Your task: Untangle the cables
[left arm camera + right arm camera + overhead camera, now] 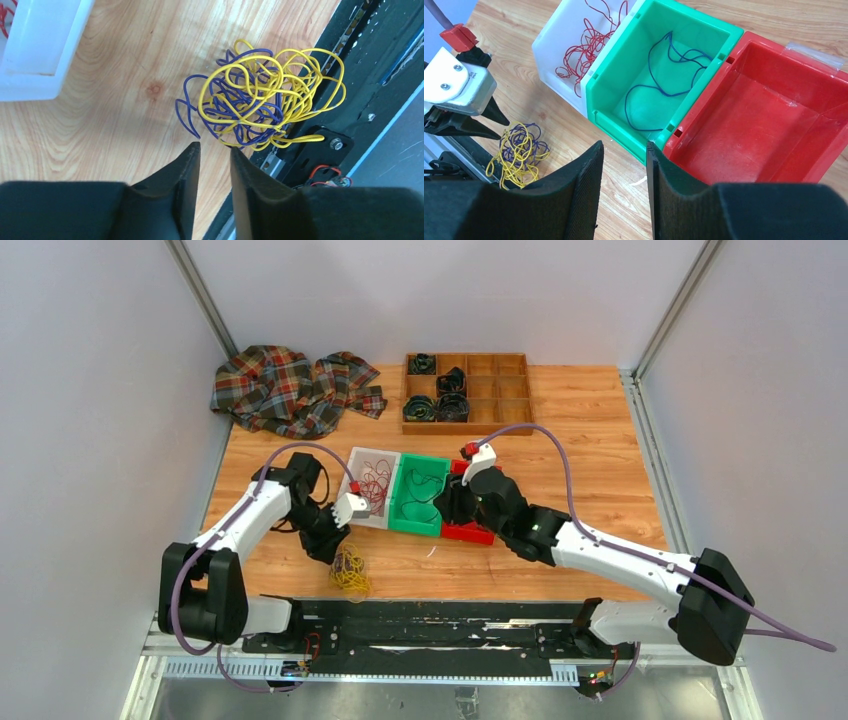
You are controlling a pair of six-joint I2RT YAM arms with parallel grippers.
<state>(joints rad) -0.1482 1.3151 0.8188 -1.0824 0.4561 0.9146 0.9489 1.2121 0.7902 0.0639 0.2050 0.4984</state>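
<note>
A tangle of yellow and dark purple-blue cables (pixel 260 100) lies on the wooden table by its near edge, partly over the black rail; it also shows in the top view (pixel 350 570) and the right wrist view (pixel 519 152). My left gripper (pixel 215 147) is closing, still empty, its tips just short of the tangle (pixel 333 545). Red cables (pixel 584 55) lie in a white bin (pixel 549 30). One blue cable (pixel 664 80) lies in a green bin (pixel 616 122). My right gripper (pixel 624 145) is open and empty, above the green bin's right edge.
A red bin (pixel 764 120) with nothing visible inside stands against the green one. A plaid cloth (pixel 295 388) lies at the back left. A wooden compartment tray (pixel 510 390) with black coiled bands stands at the back. A black rail (pixel 430 625) runs along the near edge.
</note>
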